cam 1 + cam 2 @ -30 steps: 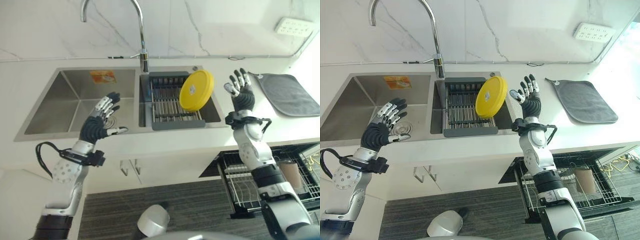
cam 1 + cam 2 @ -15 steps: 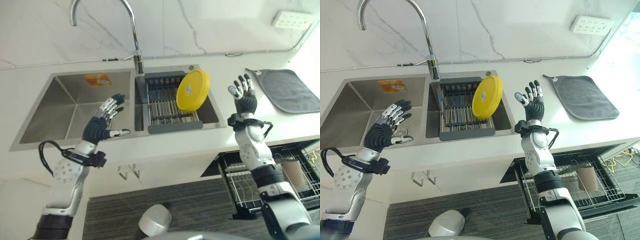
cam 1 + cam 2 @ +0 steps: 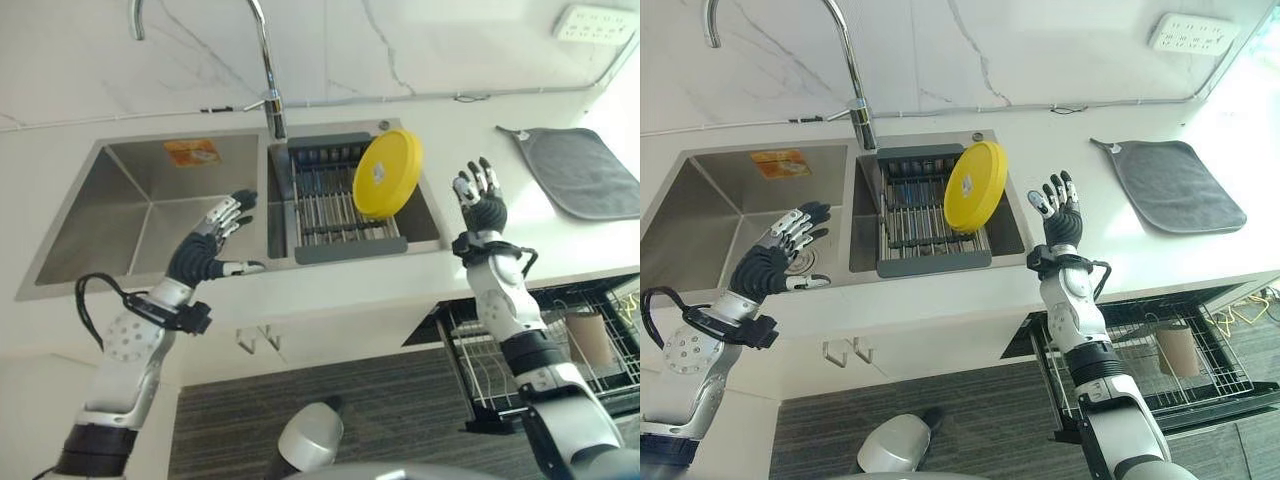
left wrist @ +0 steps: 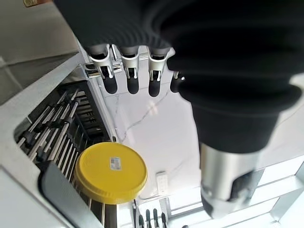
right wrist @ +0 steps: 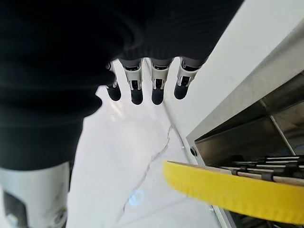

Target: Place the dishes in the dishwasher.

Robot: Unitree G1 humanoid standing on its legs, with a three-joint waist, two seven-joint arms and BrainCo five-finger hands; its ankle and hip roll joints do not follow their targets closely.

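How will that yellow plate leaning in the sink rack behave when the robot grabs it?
The yellow plate looks rigid and smooth, probably plastic, so likely light but somewhat slippery. It stands tilted on its edge in the dish rack, so a nudge could tip it flat or roll it. The open right hand is beside it, not touching.

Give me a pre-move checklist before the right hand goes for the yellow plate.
1. Right hand open and holding nothing: ok.
2. Left hand open, over the sink's front edge, apart from the plate: ok.
3. Yellow plate standing on edge in the drying rack, its right side free to reach: ok.
4. Dishwasher rack pulled out at lower right: ok.
5. Free slot there for a plate: cannot tell.
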